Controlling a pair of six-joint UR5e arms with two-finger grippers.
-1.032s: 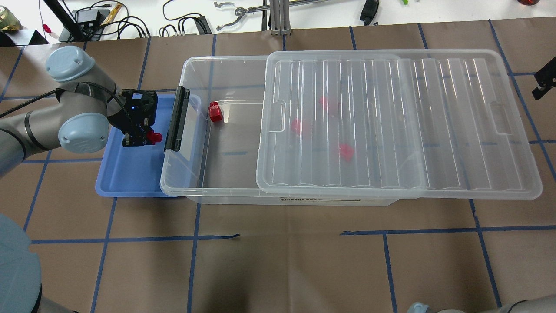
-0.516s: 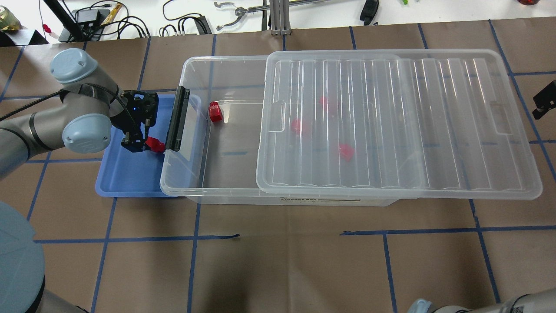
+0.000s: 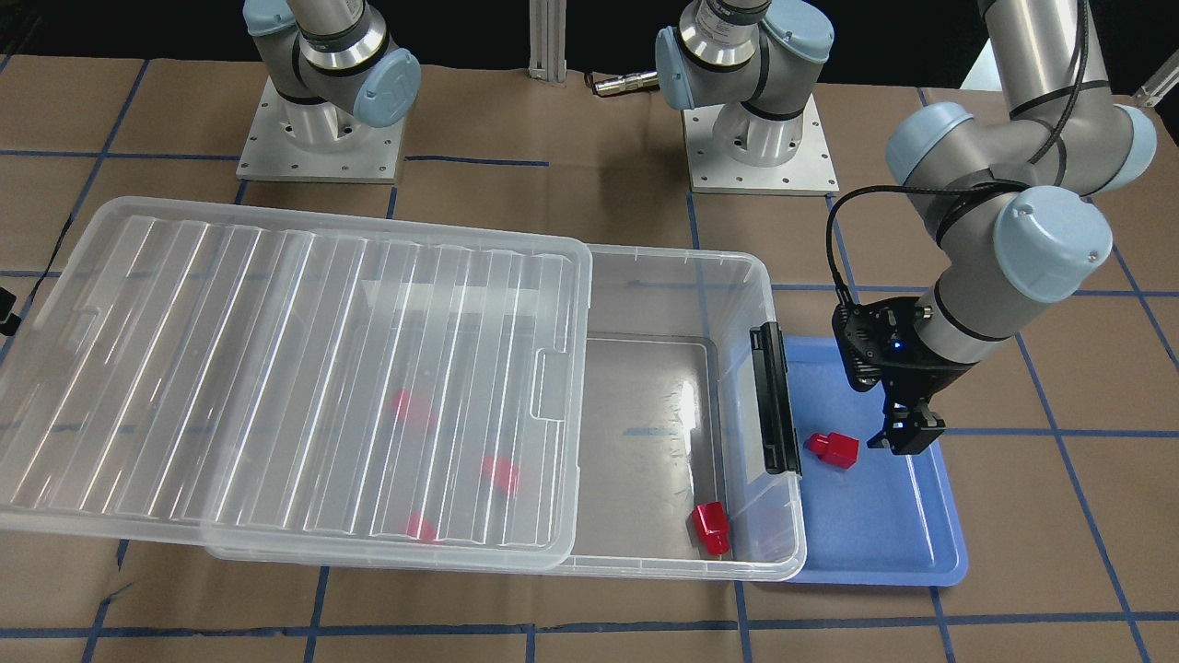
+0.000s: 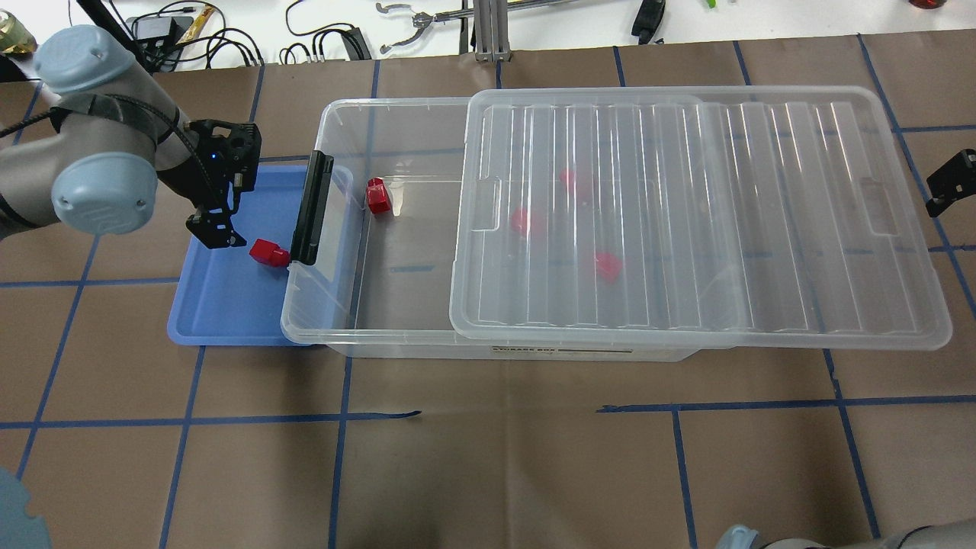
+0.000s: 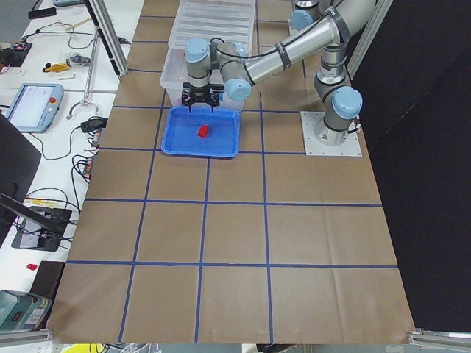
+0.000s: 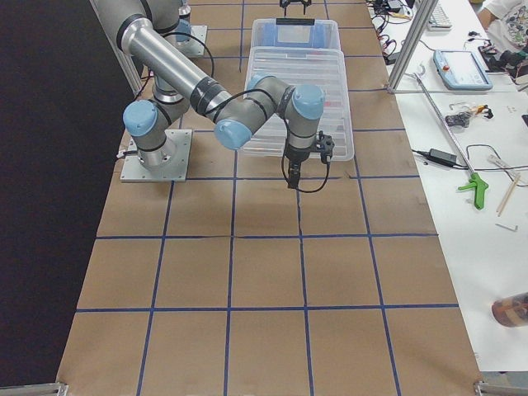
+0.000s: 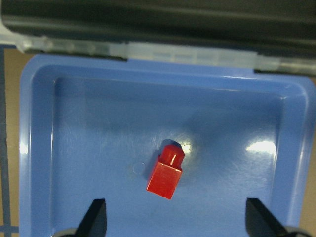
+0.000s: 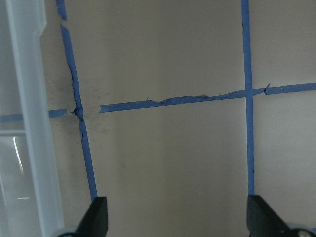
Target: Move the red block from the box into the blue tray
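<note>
The red block (image 7: 166, 170) lies on the floor of the blue tray (image 7: 74, 148), free of any grip. The left wrist view shows what the others cannot: the block's narrower stub points toward the black latch (image 7: 148, 19) of the box, and the left end effector (image 7: 176, 222) has its two fingertips spread wide, neither touching the block. From overhead, the block (image 4: 268, 252) sits near the tray's (image 4: 221, 305) box-side edge, just beside the latch (image 4: 311, 207), with the left end effector (image 4: 217, 229) on its far side from the box (image 4: 396, 122).

The front-facing view shows the block (image 3: 832, 448) resting between the latch (image 3: 772, 399) and the left end effector (image 3: 907, 433), above the tray (image 3: 875, 525). It also shows a second red block (image 3: 711, 528) standing in the uncovered end of the box (image 3: 755, 276), against its wall. Three more red blocks (image 3: 412, 405) show dimly through the ribbed lid (image 3: 276, 368), which covers most of the box and overhangs its far end.

The right end effector (image 4: 949, 179) barely enters the overhead view at its right edge. Its wrist view settles its state: the right end effector (image 8: 177, 217) has its fingers apart and holds nothing, over the taped brown surface (image 8: 173, 163) with a clear plastic edge at the view's left.
</note>
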